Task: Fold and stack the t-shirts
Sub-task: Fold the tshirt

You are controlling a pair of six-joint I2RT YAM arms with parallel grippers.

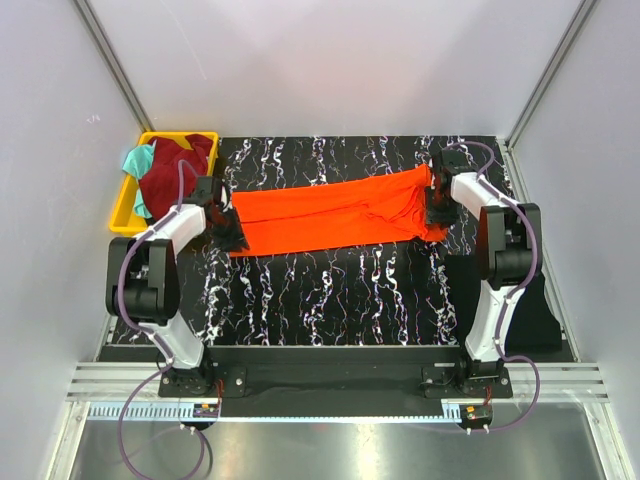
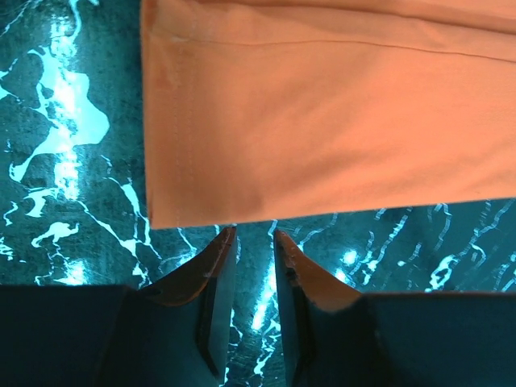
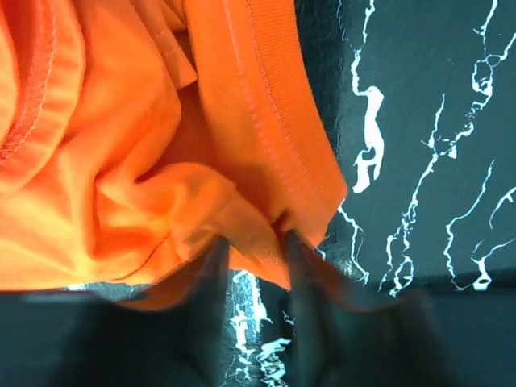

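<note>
The orange t-shirt (image 1: 340, 212) lies stretched in a long folded band across the back of the black marbled table (image 1: 330, 290). My left gripper (image 1: 228, 232) is at its left end. In the left wrist view the orange t-shirt (image 2: 322, 121) lies flat, and the left gripper (image 2: 254, 234) stands narrowly open with nothing between its fingers, tips just short of the hem. My right gripper (image 1: 437, 210) is at the bunched right end. In the right wrist view a fold of the orange t-shirt (image 3: 161, 145) hangs between the blurred, still-parted tips of the right gripper (image 3: 254, 242). A maroon t-shirt (image 1: 180, 165) and a teal t-shirt (image 1: 137, 160) lie crumpled together.
A yellow bin (image 1: 125, 212) at the table's back left corner holds the maroon and teal shirts. A black block (image 1: 545, 310) sits beside the right arm's base. White walls with metal frame posts close in the back and sides.
</note>
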